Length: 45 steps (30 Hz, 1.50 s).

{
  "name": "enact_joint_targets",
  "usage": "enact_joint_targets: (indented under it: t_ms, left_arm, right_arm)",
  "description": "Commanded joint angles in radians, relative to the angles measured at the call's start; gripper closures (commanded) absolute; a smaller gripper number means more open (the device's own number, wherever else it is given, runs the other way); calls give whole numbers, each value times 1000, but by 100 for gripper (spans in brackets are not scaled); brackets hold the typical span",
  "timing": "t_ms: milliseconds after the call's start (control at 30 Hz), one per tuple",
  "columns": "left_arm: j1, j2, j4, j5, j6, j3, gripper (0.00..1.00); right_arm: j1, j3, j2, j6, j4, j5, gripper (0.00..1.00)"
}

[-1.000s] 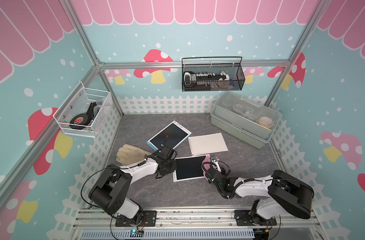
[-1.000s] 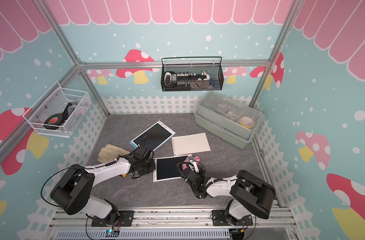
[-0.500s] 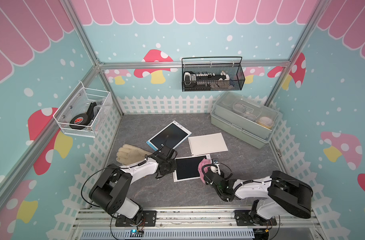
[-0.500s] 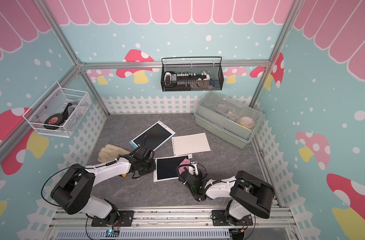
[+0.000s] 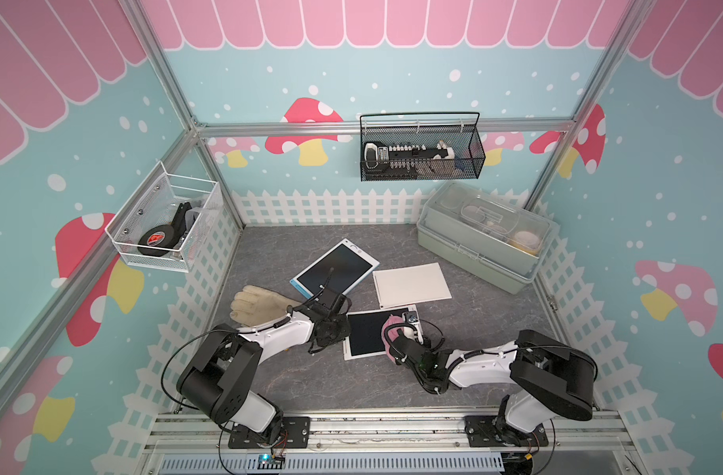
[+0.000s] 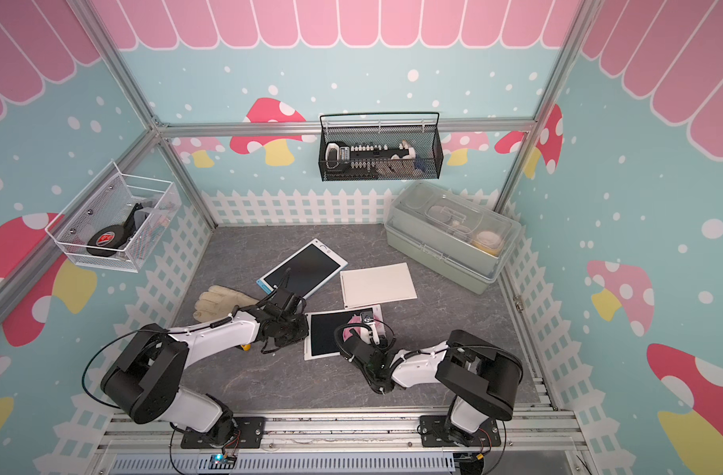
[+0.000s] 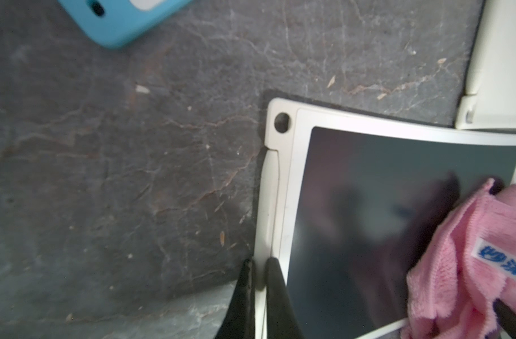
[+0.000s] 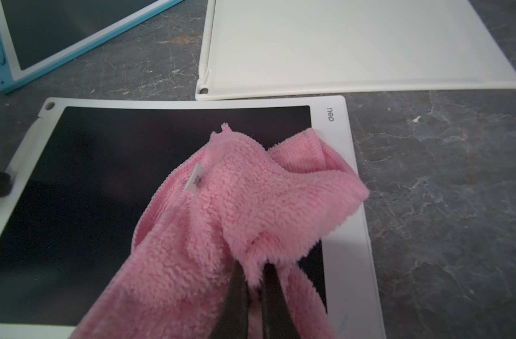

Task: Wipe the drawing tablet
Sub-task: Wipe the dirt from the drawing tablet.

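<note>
- the white-framed drawing tablet [image 5: 366, 337] [image 6: 326, 336] [image 7: 368, 223] [image 8: 104, 205], a flat rectangle with a dark screen, lies face up on the grey stone-patterned tabletop [image 5: 310, 382] between the two arms.
- the left gripper [image 7: 262, 265] [image 5: 342, 331] has its black fingers pressed together on the tablet's narrow white side strip, pinching that edge.
- the right gripper [image 8: 253, 274] [image 5: 397, 338] is pinched on a fold of the fluffy pink microfibre cloth [image 8: 236, 205] [image 5: 389, 327] [image 6: 354, 320] [image 7: 471, 264].
- the cloth is bunched on the screen at the tablet's end opposite the left gripper, and spills onto the frame beside the small grey logo.
- the rest of the screen looks plain and dark. no marks can be made out in the wrist views.
- a flat cream plastic board [image 5: 411, 285] [image 6: 378, 285] [image 8: 338, 44] lies just beyond the tablet's far edge. whether they touch cannot be told.
- a second tablet with a blue frame [image 5: 335, 269] [image 6: 302, 269] [image 8: 45, 35] lies tilted beyond the tablet's far corner on the left gripper's side, apart from it.
- a beige work glove [image 5: 257, 306] [image 6: 220, 302] lies flat further out on that same side of the tablet, partly under the left arm.
- a pale green lidded storage box [image 5: 474, 251] [image 6: 446, 246] stands well beyond the tablet, past the cream board.
</note>
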Motion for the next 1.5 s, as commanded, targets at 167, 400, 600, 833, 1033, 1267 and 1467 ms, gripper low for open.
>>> enact_joint_targets:
  t_ms: [167,400,600,833,1033,1267,1467]
  left_arm:
    - [-9,85,-170,6,11,-53,94]
    - [-10,86,-170,13,15,-52,94]
    - [-10,92,-171,1,16,-52,94]
    - [-3,99,-181,-9,22,-45,94]
    - [-2,99,-181,-5,20,-43,94]
    - [-2,102,-181,-5,17,-32,95]
    - [-2,106,-181,-4,18,-25,95]
  right_arm:
    - [-76,-99,-54,9,-99,-100,100]
    - [82,181,207,-49,88,-285,100]
    - [3,141,186,31,-8,-249,100]
    - [-163,-56,-106,87,-326,-130,100]
    - [-119,-5,-51,32,-319,-170,100]
    - [-81,64,-6,124,-418,-186,100]
    - [-239,-91,-216,116,-501,-232,100]
